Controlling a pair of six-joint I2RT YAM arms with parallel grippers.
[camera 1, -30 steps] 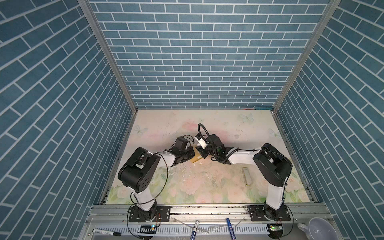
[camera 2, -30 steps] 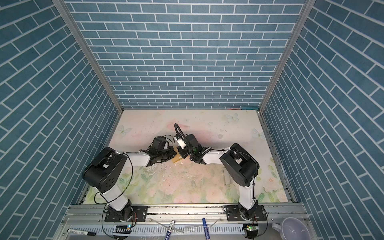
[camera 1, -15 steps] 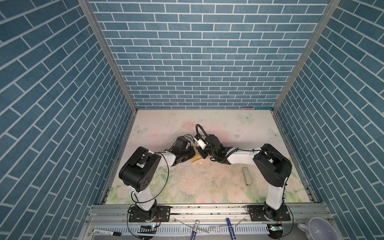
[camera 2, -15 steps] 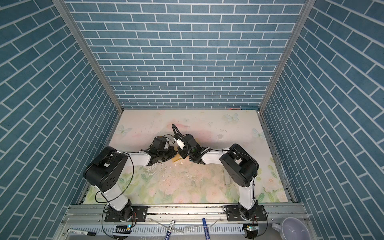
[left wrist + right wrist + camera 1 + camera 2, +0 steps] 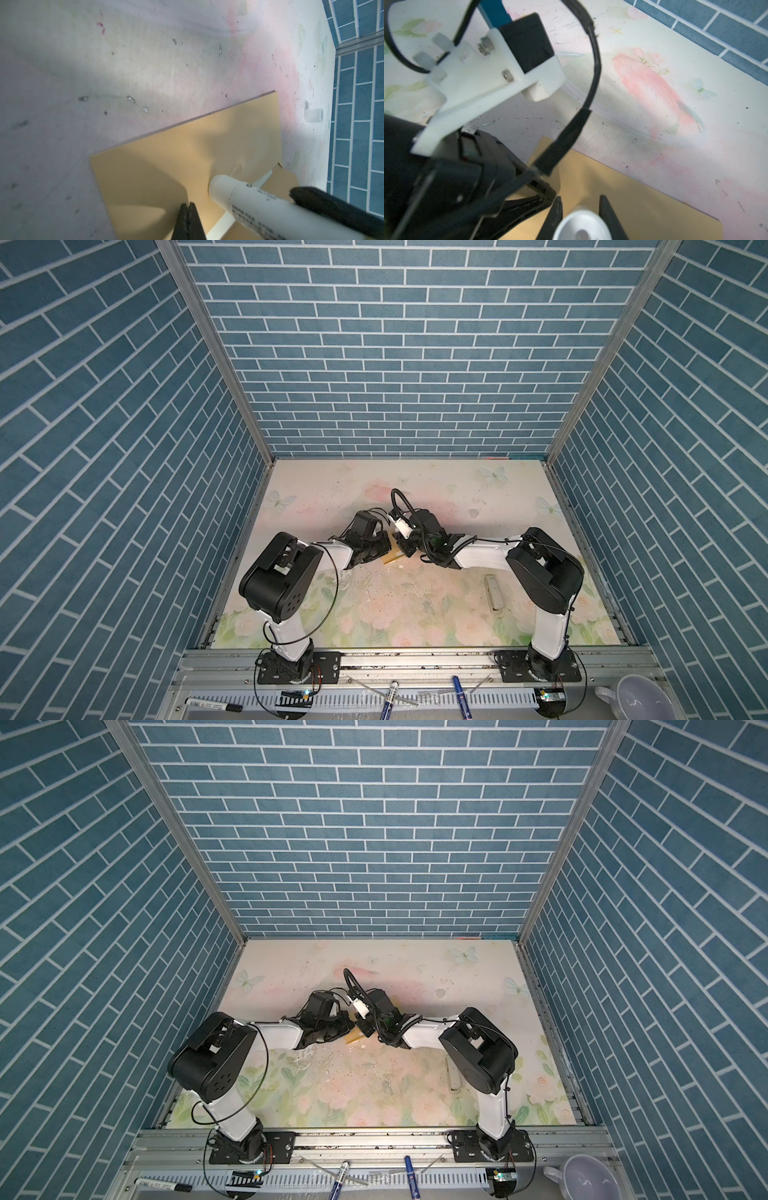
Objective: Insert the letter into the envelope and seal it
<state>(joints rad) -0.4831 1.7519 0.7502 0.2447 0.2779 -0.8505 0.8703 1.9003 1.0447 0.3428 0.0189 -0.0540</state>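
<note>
The mustard-yellow envelope [image 5: 182, 145] [image 5: 355, 1039] lies flat on the floral table mat, mid-table between both arms [image 5: 390, 559]. My left gripper [image 5: 188, 204] is shut with nothing in it, its tips pressed down on the envelope. My right gripper [image 5: 579, 198] is shut on a white glue stick [image 5: 581, 225]. The stick's tip [image 5: 220, 187] rests on the envelope near the flap edge, where a white strip [image 5: 260, 182] shows. The letter is hidden. In both top views the two grippers [image 5: 384, 547] [image 5: 402, 547] meet over the envelope.
A small white cap [image 5: 313, 115] lies on the mat beyond the envelope. A pale flat bar [image 5: 493, 592] lies near the right arm's elbow. Pens [image 5: 390, 699] and a marker [image 5: 212, 705] sit on the front rail, with a mug [image 5: 636, 697] at the front right.
My right gripper and its glue stick have edged slightly to the left over the envelope. The left gripper has edged slightly right and back, still pressed down.
</note>
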